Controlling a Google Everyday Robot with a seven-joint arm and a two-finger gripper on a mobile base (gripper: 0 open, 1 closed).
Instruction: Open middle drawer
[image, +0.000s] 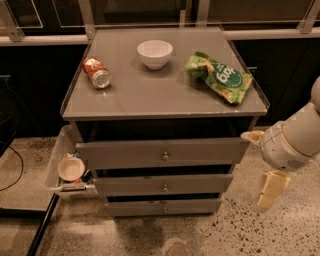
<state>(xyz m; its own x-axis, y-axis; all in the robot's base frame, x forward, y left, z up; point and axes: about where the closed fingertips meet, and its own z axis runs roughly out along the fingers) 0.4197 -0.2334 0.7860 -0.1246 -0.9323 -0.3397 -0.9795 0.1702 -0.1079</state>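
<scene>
Right of the middle drawer (130, 185), whose front runs left-right, the gripper (256, 170) hangs, jaws apart.

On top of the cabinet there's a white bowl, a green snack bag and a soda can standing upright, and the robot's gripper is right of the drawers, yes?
Not quite: the camera view shows the soda can lying on its side. The white bowl, green snack bag and the gripper right of the drawers are as you said.
</scene>
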